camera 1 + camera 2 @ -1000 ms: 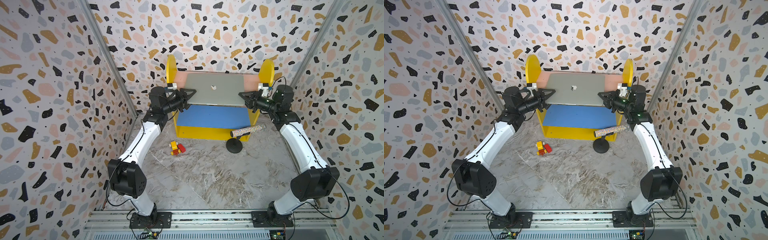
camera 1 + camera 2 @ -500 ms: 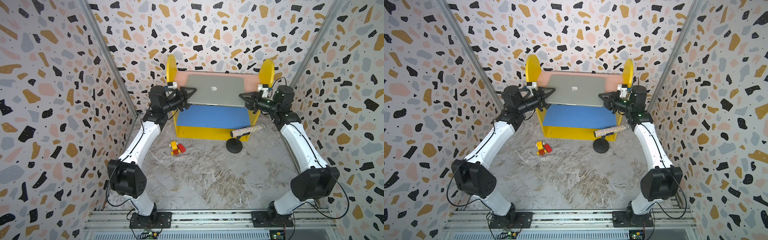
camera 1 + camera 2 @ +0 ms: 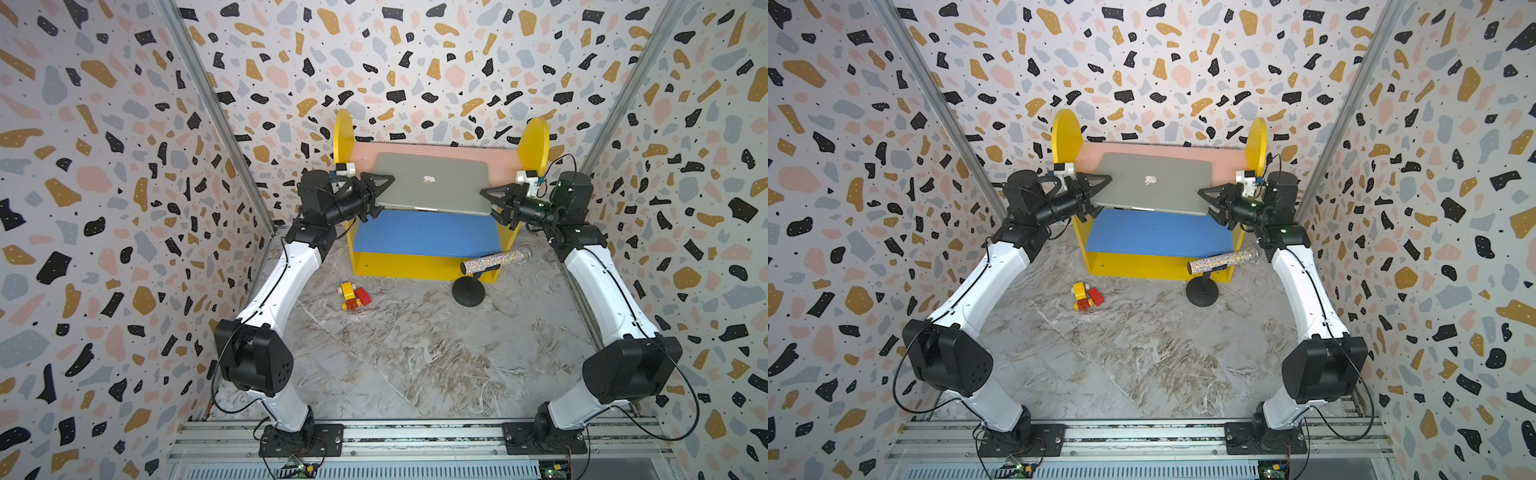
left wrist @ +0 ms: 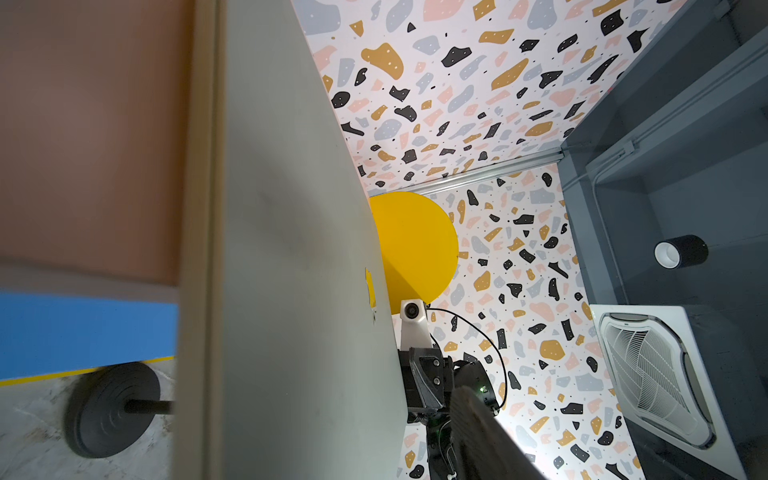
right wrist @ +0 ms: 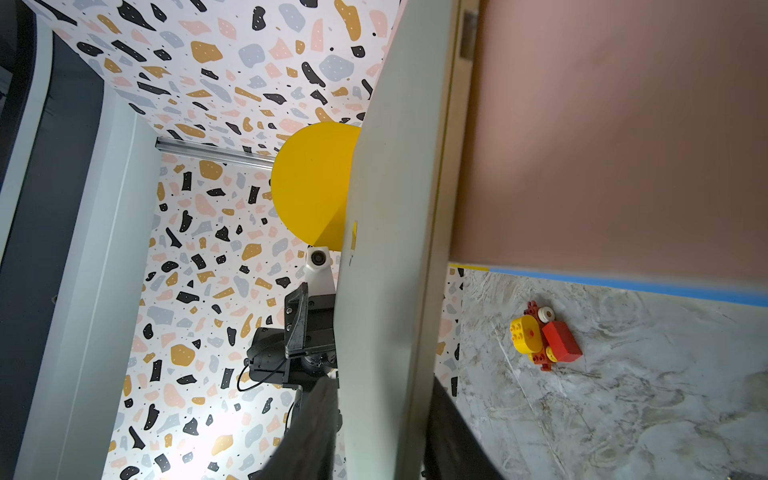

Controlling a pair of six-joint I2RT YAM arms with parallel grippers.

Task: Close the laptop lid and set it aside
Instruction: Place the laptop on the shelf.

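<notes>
The laptop [image 3: 432, 183] [image 3: 1152, 183] is a silver-grey slab with its lid shut and the apple logo up. It lies tilted on the pink top shelf [image 3: 503, 160], its near edge overhanging the blue shelf [image 3: 424, 232]. My left gripper [image 3: 382, 195] [image 3: 1100, 195] straddles its left edge, open. In the left wrist view one finger [image 4: 482, 440] stands clear of the lid [image 4: 299, 249]; the other finger is hidden. My right gripper [image 3: 492, 205] [image 3: 1208, 203] straddles the right edge, open. Its blurred fingers [image 5: 311, 436] flank the laptop [image 5: 386, 249] closely.
The yellow shelf unit [image 3: 415, 266] stands against the back wall between the two arms. A glittery tube [image 3: 494, 261] on a black stand [image 3: 468, 293] is at its front right corner. A red and yellow toy-brick car [image 3: 353, 296] lies on the marble floor. Patterned walls close in on both sides.
The right gripper's jaws have spread apart around the laptop's right edge. The laptop and both arms have hardly moved.
</notes>
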